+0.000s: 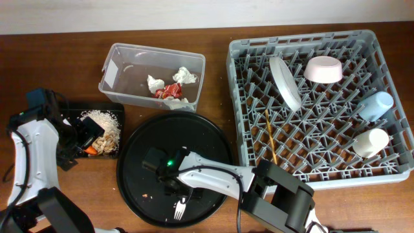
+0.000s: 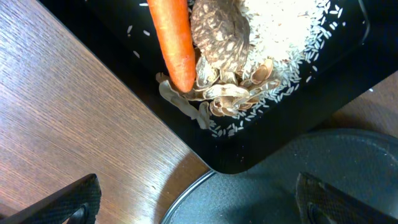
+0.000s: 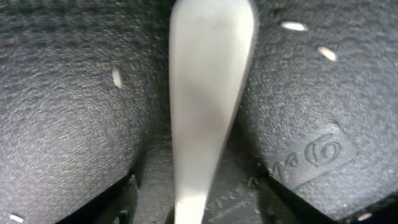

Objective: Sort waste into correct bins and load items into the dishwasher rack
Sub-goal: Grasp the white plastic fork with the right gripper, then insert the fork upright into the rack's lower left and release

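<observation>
My right gripper [image 1: 181, 192] [image 3: 193, 196] is low over the large round black tray [image 1: 194, 139], open, with the white fork [image 1: 180, 209] [image 3: 208, 93] handle between its fingers and gaps on both sides. My left gripper [image 1: 83, 139] [image 2: 199, 202] is open and empty over the edge of the shallow black tray [image 1: 71, 111]. That tray holds the orange carrot [image 2: 174, 43], the brown lump [image 2: 217, 34] and the beige crumbly heap [image 1: 102, 120]. The clear tub [image 1: 116, 65] holds white tissues [image 1: 184, 76] and the red wrapper [image 1: 169, 91].
The grey dishwasher rack [image 1: 236, 97] at the right holds the plate [image 1: 284, 81], pink bowl [image 1: 323, 69], blue cup [image 1: 376, 105], cream cup [image 1: 370, 143] and chopstick [image 1: 270, 136]. The round tray's rim [image 2: 205, 186] lies just right of the shallow tray.
</observation>
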Available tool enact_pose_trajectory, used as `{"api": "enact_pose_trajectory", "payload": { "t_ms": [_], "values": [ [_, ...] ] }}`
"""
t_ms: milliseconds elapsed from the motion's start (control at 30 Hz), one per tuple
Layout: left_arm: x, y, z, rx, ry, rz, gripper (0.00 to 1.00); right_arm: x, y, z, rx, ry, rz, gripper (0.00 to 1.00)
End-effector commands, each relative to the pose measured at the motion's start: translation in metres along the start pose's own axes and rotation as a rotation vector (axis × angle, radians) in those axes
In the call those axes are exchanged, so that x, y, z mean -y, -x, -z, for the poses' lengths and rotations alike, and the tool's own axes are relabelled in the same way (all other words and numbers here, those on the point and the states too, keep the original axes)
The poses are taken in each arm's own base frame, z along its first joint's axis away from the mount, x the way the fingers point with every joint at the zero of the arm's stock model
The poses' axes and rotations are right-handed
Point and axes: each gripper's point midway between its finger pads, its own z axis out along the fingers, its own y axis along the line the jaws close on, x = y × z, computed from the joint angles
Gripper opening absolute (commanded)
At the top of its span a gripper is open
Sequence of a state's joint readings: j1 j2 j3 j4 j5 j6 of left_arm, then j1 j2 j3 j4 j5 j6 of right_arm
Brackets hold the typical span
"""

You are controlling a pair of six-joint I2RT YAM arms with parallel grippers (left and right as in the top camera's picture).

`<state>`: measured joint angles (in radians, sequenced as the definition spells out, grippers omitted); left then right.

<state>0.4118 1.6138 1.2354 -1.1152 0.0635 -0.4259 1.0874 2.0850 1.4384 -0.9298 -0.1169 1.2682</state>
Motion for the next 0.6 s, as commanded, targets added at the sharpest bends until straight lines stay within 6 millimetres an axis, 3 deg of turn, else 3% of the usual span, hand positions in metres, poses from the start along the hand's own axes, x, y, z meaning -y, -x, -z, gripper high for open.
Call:
{"api": "enact_pose_trajectory", "payload": {
  "t_ms": [0, 133, 433, 567],
  "values": [
    [-0.001, 0.004, 0.006, 0.025, -0.001, -0.007, 0.99, 0.012, -0.001, -0.021, -0.022, -0.05, -0.013, 0.45],
    [-0.001, 0.004, 0.006, 0.025, -0.001, -0.007, 0.99, 0.015, -0.002, -0.021, -0.026, -0.063, -0.015, 0.21],
    [-0.001, 0.004, 0.006, 0.025, -0.001, -0.007, 0.99, 0.016, -0.004, -0.019, -0.036, -0.064, 0.03, 0.07],
    [-0.001, 0.004, 0.006, 0.025, -0.001, -0.007, 0.99, 0.015, 0.0, -0.001, -0.014, -0.036, 0.074, 0.04]
  ]
}}
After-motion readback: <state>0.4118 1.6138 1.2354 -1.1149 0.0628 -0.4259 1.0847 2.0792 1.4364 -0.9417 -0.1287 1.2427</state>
